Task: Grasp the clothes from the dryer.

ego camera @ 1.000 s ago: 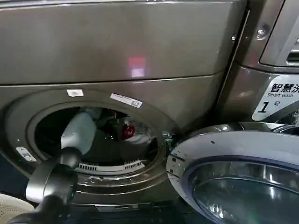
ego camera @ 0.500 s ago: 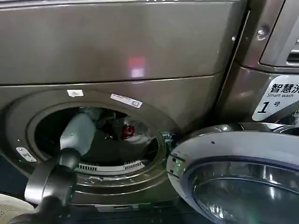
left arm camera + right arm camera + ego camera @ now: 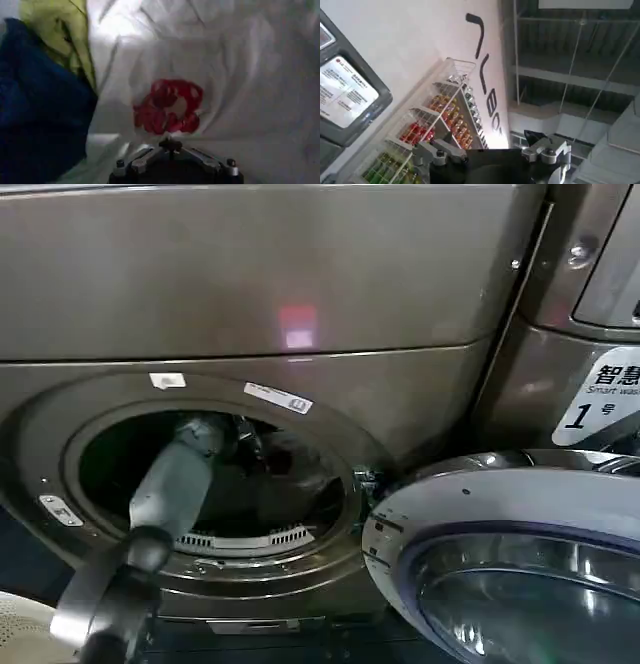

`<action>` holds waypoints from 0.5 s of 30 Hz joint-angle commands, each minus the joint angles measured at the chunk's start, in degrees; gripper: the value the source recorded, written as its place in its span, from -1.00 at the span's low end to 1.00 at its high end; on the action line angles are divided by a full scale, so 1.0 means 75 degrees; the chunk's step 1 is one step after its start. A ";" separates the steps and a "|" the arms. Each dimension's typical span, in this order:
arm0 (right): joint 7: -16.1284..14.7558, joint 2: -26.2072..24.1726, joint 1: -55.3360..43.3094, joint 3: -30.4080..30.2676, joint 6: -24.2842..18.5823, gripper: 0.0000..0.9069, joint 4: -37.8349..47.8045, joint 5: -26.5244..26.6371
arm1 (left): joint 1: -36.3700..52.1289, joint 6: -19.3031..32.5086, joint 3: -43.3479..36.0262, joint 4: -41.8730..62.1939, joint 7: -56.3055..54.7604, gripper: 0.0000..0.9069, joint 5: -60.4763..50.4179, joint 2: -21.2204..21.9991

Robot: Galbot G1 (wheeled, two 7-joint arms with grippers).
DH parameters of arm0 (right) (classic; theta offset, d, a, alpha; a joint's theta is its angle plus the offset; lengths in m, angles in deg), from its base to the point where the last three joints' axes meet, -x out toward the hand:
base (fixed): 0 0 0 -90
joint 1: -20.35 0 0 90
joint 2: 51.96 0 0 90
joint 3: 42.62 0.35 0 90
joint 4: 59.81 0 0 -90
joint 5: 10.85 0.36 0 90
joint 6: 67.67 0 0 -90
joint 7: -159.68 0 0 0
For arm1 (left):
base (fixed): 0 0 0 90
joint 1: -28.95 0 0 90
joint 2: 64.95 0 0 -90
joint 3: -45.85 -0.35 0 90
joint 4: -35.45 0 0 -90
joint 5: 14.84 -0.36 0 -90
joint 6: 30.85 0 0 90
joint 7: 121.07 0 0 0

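Left gripper (image 3: pixel 205 434): your left arm reaches through the round port into the drum; the jaws are shut.
Clothes (image 3: pixel 210 75): close before your left wrist camera, inside the dryer (image 3: pixel 300 284): pale garment with a red patch (image 3: pixel 167 106), dark navy (image 3: pixel 35 110) and yellow-green (image 3: pixel 60 30) beside it.
Door (image 3: pixel 510 554): swung open to your right.
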 commanded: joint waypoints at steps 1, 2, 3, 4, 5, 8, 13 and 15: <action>0.0013 -0.0006 -0.0065 -0.0064 -0.0007 1.00 0.0001 -0.0001 | -0.0910 -0.0643 0.0351 -0.1866 -0.3788 -1.00 0.2574 0.0202; 0.0020 -0.0009 -0.0092 -0.0085 -0.0008 1.00 0.0003 -0.0006 | -0.1005 -0.0609 0.0414 -0.2011 -0.3964 -1.00 0.2737 0.0217; 0.0020 -0.0012 -0.0119 -0.0103 -0.0009 1.00 0.0004 -0.0009 | -0.1172 -0.0559 0.0511 -0.2260 -0.4368 -1.00 0.2988 0.0261; 0.0023 -0.0015 -0.0136 -0.0123 -0.0009 1.00 0.0003 -0.0014 | -0.1319 -0.0524 0.0615 -0.2393 -0.4682 -1.00 0.3163 0.0303; 0.0023 -0.0015 -0.0155 -0.0133 -0.0010 1.00 0.0003 -0.0017 | -0.1417 -0.0459 0.0736 -0.2535 -0.5066 -1.00 0.3367 0.0340; 0.0033 -0.0018 -0.0206 -0.0180 -0.0015 1.00 0.0005 -0.0035 | -0.1798 -0.0268 0.1044 -0.3109 -0.5723 -1.00 0.3944 0.0424; 0.0040 -0.0003 -0.0280 -0.0210 -0.0005 1.00 -0.0009 -0.0038 | -0.2480 0.0522 0.1463 -0.3823 -0.6355 -1.00 0.4954 0.0607; 0.0052 0.0004 -0.0277 -0.0192 0.0002 1.00 -0.0006 -0.0028 | -0.2817 0.1253 0.1653 -0.4053 -0.6305 -1.00 0.4719 0.0660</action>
